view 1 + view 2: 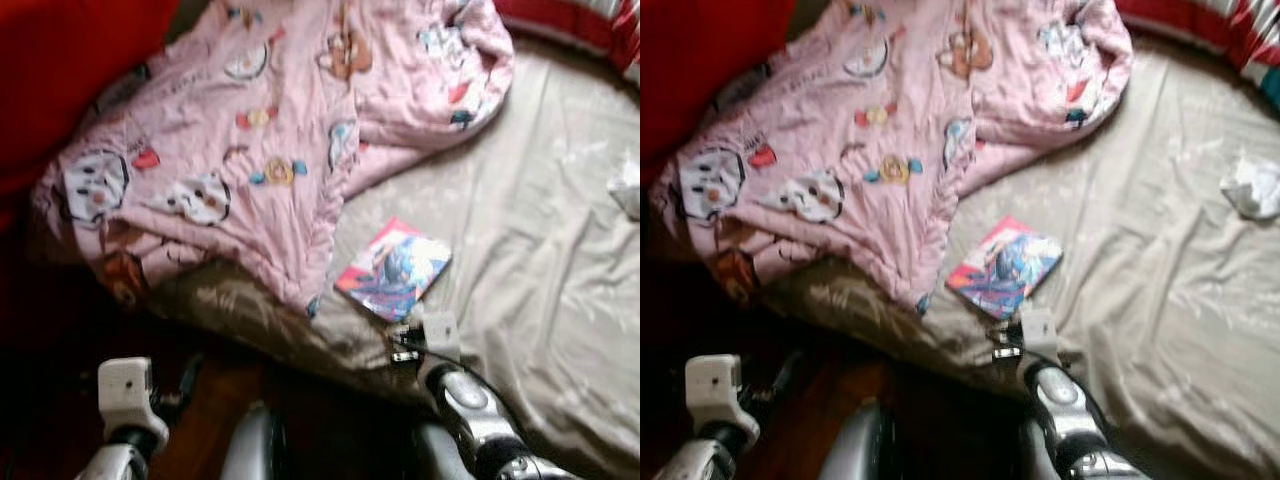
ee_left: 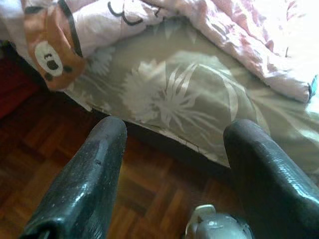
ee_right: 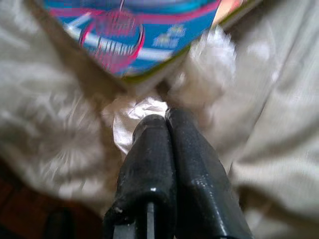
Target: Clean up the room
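The left gripper [image 2: 169, 164] hangs low beside the bed edge, over the wooden floor [image 2: 45, 164], its two black fingers [image 2: 84, 184] spread wide with nothing between them; it looks idle, parked clear of the work. Just beyond its fingertips lies the leaf-patterned sheet [image 2: 169, 94], and above that the pink cartoon blanket [image 1: 240, 140] is heaped, one corner drooping over the mattress side.

Further right, the right gripper [image 3: 164, 124] reaches onto the beige sheet [image 1: 540, 260] with its fingers pressed tight together. Crumpled white paper [image 3: 134, 112] sits right at their tips, and the fingers seem pinched on it, probably to lift it as litter. Just past the tips lies a colourful booklet [image 1: 393, 268], flat and a little apart from the blanket's hem. Well off to the right of this gripper, another white wad [image 1: 1252, 188] rests on the sheet.

No bin, basket or other container is visible, so where the paper should go cannot be told.
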